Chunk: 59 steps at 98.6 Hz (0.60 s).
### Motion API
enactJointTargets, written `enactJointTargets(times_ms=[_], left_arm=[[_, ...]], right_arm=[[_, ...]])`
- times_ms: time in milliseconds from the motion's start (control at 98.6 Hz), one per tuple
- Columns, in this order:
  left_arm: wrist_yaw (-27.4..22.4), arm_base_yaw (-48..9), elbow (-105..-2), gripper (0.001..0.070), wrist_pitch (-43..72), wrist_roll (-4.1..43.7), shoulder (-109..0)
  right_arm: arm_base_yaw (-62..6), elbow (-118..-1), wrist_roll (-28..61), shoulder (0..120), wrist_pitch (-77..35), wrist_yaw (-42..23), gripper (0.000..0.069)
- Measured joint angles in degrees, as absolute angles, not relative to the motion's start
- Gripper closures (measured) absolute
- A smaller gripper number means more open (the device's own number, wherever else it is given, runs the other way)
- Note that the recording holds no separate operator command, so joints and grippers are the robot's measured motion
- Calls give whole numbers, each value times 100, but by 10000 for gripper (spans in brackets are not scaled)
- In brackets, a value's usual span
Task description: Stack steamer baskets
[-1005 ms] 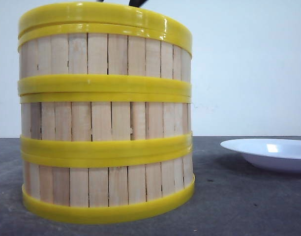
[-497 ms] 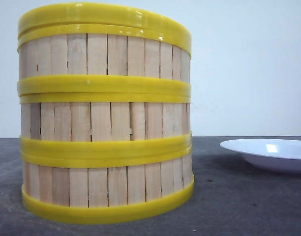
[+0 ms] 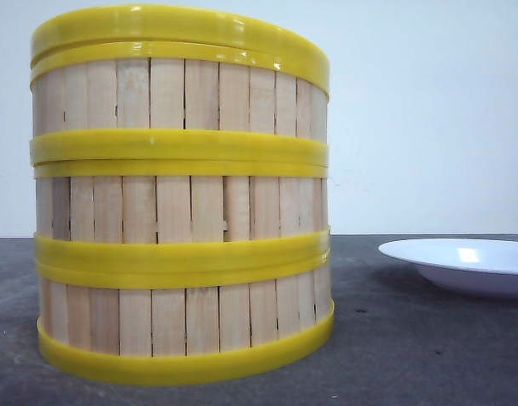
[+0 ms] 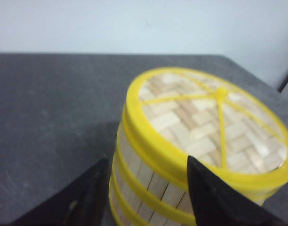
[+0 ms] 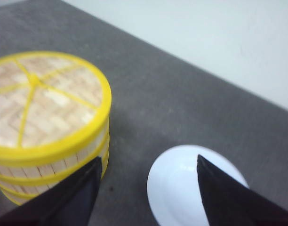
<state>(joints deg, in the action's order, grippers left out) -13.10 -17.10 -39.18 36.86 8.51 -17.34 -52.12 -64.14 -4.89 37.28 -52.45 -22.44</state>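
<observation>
Standing beneath left pincer [image 4: 146, 188]: steamer baskets [image 4: 181, 155]

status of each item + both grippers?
steamer baskets: three stacked in one upright column
lid: seated on top of the stack
plate: empty, on the table, apart from the stack
left gripper: open, holding nothing
right gripper: open, holding nothing

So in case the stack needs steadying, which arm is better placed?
Left, probably. The left gripper hangs with open jaws over the edge of the stack; the right gripper aims between stack and white plate.
</observation>
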Motion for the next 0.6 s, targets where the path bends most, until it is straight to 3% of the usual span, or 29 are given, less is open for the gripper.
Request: enactJointTargets(times_ms=[172,416,467,538,599], left_arm=[[-1450,-1710,-3785,404,3715,858,-1750],[-1455,-1710,-3785,410,3710,858,-1750],[-1455,-1710,-3785,465,3710,856,-1750],[-1455,-1710,-3785,608,3710,862,-1750],[-1455,-1710,-3785,659,3710,860,-1750]], right_arm=[[-5212,-5334,-915,3109,-5070,-2265,298],[-5212,-5221,-1186,3116,-4943,-2272,307],[-5212,-5221,-1208,3114,-4897,-2274,370],[-5212,-5221,-1216,3114,-4860,-2274,542],[-5212,-5221,-1216,3114,-4860,-2272,628]])
